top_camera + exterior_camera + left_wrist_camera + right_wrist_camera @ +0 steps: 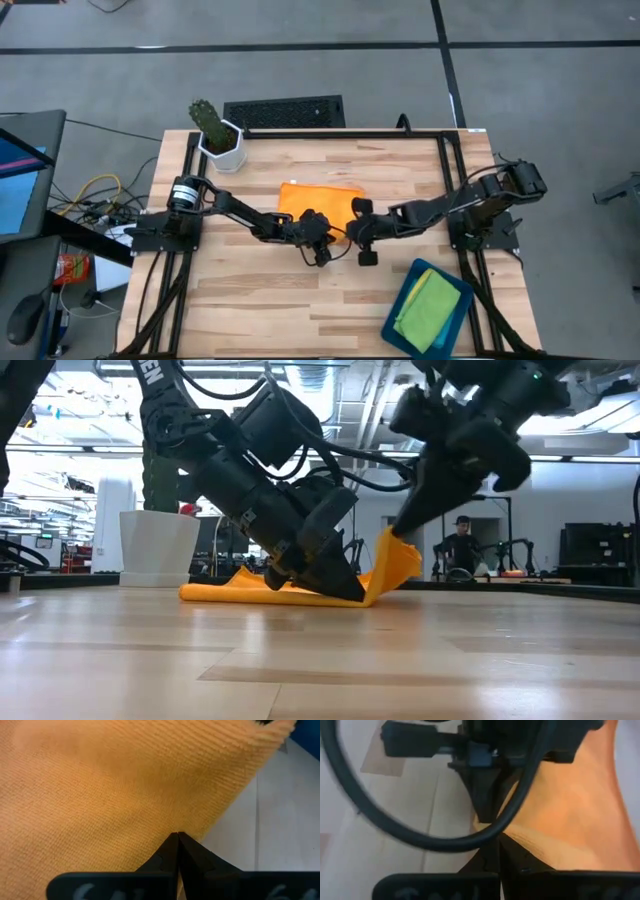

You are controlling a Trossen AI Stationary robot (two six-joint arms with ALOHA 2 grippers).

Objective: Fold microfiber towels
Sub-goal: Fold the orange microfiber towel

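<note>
An orange microfiber towel (315, 197) lies at the table's middle, flat on the wood except for its right near part. My left gripper (352, 596) is shut and low on the towel by its near edge. My right gripper (398, 532) is shut on the towel's raised corner, higher up and just to the right of the left one. A green-yellow towel (432, 312) lies folded on a light blue one in the tray. My left gripper presses its shut fingertips (178, 840) down on the orange towel close to its edge (210, 827), slanting down from the table's left. That part lies against the table. My right gripper pinches the towel's corner (520, 840) between its two fingers, slanting down from the right. The corner (395, 555) stands lifted off the table, and the cloth slopes down from it to the flat part.
A dark teal tray (405, 300) sits at the near right corner. A potted cactus in a white pot (220, 142) stands at the far left. A black frame rail (340, 134) runs along the far edge. Bare wood lies along the table's near side.
</note>
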